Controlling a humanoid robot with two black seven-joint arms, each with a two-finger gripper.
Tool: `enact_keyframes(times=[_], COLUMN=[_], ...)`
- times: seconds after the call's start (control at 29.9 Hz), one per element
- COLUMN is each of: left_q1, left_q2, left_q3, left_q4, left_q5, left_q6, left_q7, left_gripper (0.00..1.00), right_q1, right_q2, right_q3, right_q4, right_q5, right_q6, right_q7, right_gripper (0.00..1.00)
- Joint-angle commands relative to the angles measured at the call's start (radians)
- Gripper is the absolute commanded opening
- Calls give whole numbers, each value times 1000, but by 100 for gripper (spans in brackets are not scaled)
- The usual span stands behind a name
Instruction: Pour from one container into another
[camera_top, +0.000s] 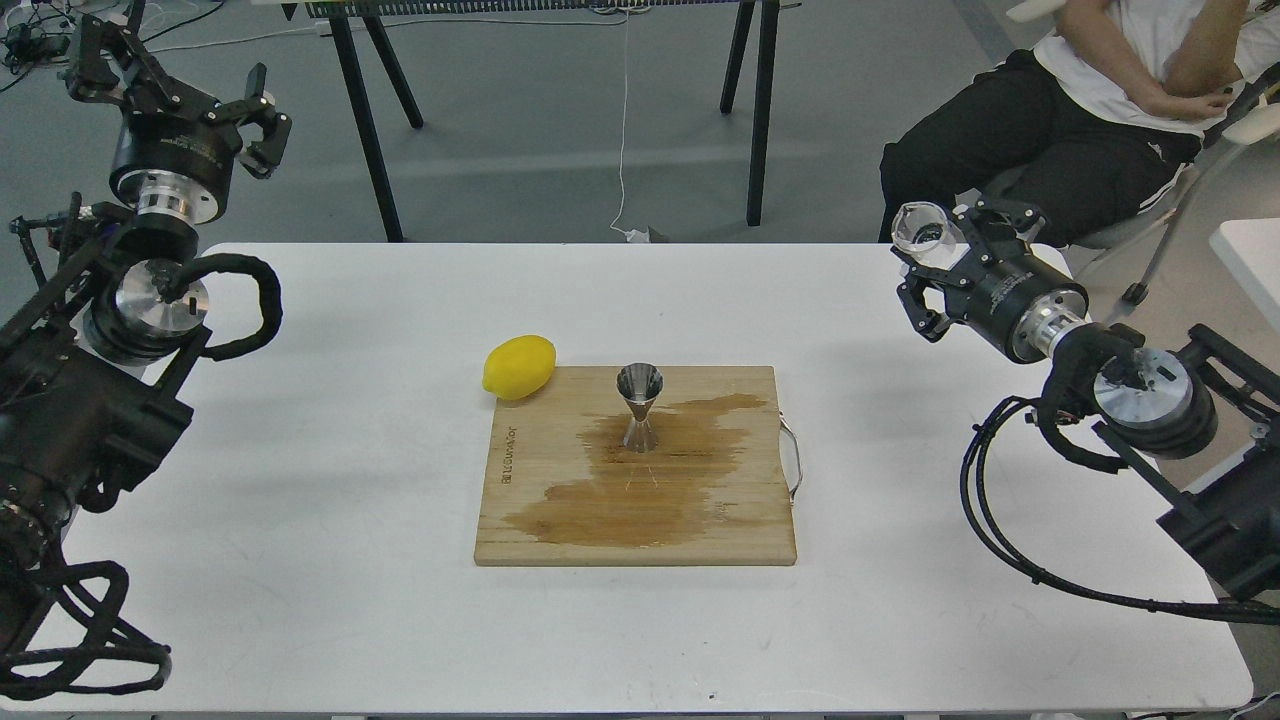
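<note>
The steel hourglass jigger (639, 405) stands upright near the middle of a wooden cutting board (520, 500), in a dark wet stain. My right gripper (925, 250) hovers at the table's far right edge, well right of the jigger, shut on the small clear glass cup (922, 229), which is tipped with its mouth facing up and left. My left gripper (262, 125) is raised beyond the table's far left corner, its fingers open and holding nothing.
A yellow lemon (519, 366) lies on the white table (300, 560) touching the board's far left corner. The board has a metal handle (793, 460) on its right side. A seated person (1080, 110) and black table legs (365, 120) are behind the table.
</note>
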Motion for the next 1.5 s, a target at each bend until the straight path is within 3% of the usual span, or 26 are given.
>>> enact_keyframes(times=[0.0,0.23,0.4,0.7,1.07,1.37,1.47], left_q1=[0,0,2,2,2,2,2], left_q2=[-2,-7,-7,-10,-12,-12,-12], left_q3=[1,3,6,6,8,8,8], left_q4=[0,-1,0,-1,-1,-1,-1], left_q5=[0,2,2,2,2,2,2], left_q6=[0,5,5,6,6,6,6], left_q7=[-1,-1,-1,-1,-1,-1,-1], left_gripper=[100,100,100,100,100,100,100], right_q1=[-69,-185,-227,-235,-230,-216,-216], right_q2=[44,219,313,347,354,374,376], right_q3=[53,168,193,213,204,204,204], right_q4=[-98,-253,-281,-391,-413,-482,-483], right_q5=[131,202,204,202,201,199,199], right_q6=[65,195,275,285,305,306,308], right_q7=[-6,-10,-10,-9,-7,-6,-6], right_gripper=[41,42,42,47,53,69,69])
